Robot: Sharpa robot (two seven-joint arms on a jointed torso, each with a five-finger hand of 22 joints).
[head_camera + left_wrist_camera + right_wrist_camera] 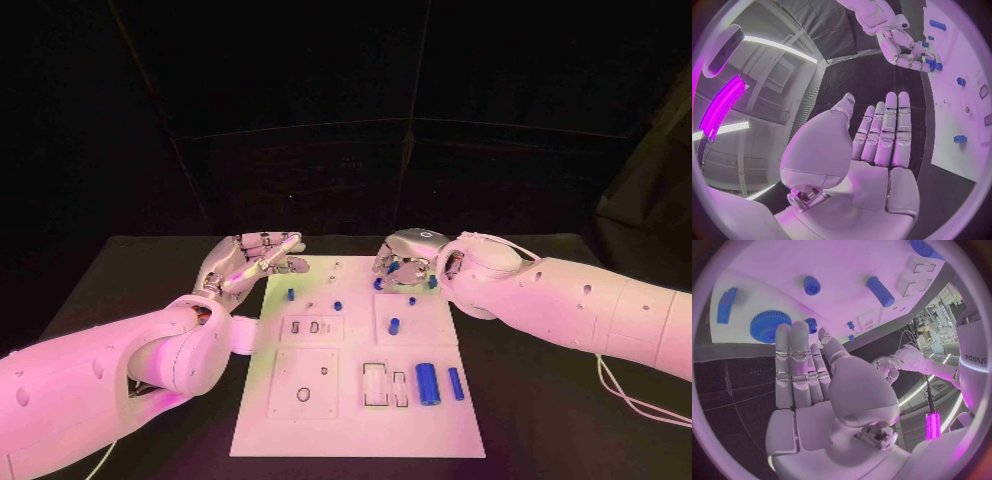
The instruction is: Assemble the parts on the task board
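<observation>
Task board [361, 420]: lying flat in the lower centre of the head view, a white plate that is looking stiff and probably light for its size. It is serving as the work surface, so my judgement is to leave it unhandled; a sideways push could be sliding it on the black table [130, 275].

Left hand [257, 257]: hovering left of centre in the head view, just off the board's far left corner. Fingers are extended and close together, grasping nothing; the left wrist view is showing the palm bare.

Right hand [408, 260]: hanging over the board's far edge, centre right in the head view, above the small pieces there. In the right wrist view its fingers are lying straight and close together, with nothing held.

Blue gear [771, 326]: sitting on the board at the left of the right wrist view, just past the fingertips. Toothed rim is offering grip; likely rigid plastic, light. Take it across the rim.

Large blue cylinder [428, 383]: lying on the board at lower right of centre in the head view. Smooth and round, so it is likely rolling or slipping; pinch at mid-length.

Small blue peg [394, 326]: standing mid-board, light and easily toppled; a fine pinch from above.
</observation>
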